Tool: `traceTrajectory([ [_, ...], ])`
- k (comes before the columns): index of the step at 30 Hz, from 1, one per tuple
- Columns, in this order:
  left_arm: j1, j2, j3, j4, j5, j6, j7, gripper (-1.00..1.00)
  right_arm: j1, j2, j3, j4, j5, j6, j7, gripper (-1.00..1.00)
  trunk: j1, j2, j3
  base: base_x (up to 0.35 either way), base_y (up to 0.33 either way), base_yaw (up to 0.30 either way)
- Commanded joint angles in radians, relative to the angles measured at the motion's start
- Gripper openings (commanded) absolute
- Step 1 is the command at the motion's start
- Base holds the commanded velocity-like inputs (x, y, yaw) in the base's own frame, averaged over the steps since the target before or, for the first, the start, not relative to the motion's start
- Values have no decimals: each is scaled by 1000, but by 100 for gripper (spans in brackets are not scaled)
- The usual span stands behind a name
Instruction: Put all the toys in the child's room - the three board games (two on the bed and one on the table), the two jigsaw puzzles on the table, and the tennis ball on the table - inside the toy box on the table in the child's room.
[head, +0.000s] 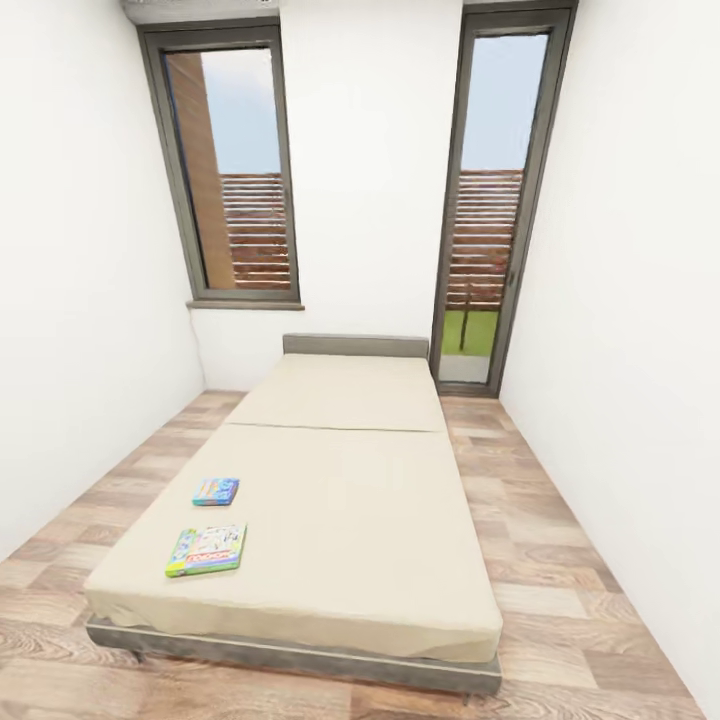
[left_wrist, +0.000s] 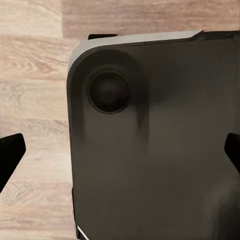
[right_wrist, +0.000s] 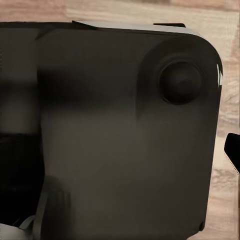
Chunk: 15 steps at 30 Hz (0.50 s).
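While the robot faced the foot of the bed (head: 330, 500) in the child's room, two board games (head: 207, 549) lay flat on the beige mattress toward seven o'clock of the head view. The nearer, larger box had a green-edged cover with red lettering, and the smaller blue box (head: 216, 491) sat just beyond it, apart from it, at about twelve o'clock from the first. Both rested close to the mattress's edge on the robot's left side, which I judged would let a left-arm reach take them once the base rolled up beside that edge. The grey headboard (head: 355, 346) stood at twelve o'clock beneath the white wall, flanked by a window (head: 235, 170) at eleven and a glazed door (head: 490, 220) at one, both showing brown slats outside.

In the left wrist view, the left gripper (left_wrist: 120, 155) showed dark fingertips (left_wrist: 10, 152) at nine and three o'clock, spread wide with nothing between them, hanging over the robot's dark base (left_wrist: 155, 150) and the wood-plank floor (left_wrist: 30, 75). In the right wrist view, one dark tip of the right gripper (right_wrist: 233, 150) peeked in at three o'clock, so I could not tell how its jaws stood. The arms seemed tucked low for travel, and no toy appeared collected yet.
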<state>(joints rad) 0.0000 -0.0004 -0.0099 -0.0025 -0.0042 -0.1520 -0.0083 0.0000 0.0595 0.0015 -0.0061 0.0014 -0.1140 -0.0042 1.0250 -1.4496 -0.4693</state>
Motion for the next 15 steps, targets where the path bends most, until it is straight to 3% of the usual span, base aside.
traceTrajectory([
  [1, 0, 0, -1, 0, 0, -3, -1, 100, 0, 0, 0, 0, 1, -3, -1, 100, 0, 0, -1, 4, 4, 290],
  [10, 0, 0, -1, 0, 0, -4, -1, 100, 0, -1, 0, 0, 1, -3, 0, 100, 0, 0, -1, 1, 2, 288],
  [15, 0, 0, -1, 0, 0, -4, -1, 100, 0, -1, 0, 0, 1, -3, -1, 100, 0, 0, -1, 13, 39, 150],
])
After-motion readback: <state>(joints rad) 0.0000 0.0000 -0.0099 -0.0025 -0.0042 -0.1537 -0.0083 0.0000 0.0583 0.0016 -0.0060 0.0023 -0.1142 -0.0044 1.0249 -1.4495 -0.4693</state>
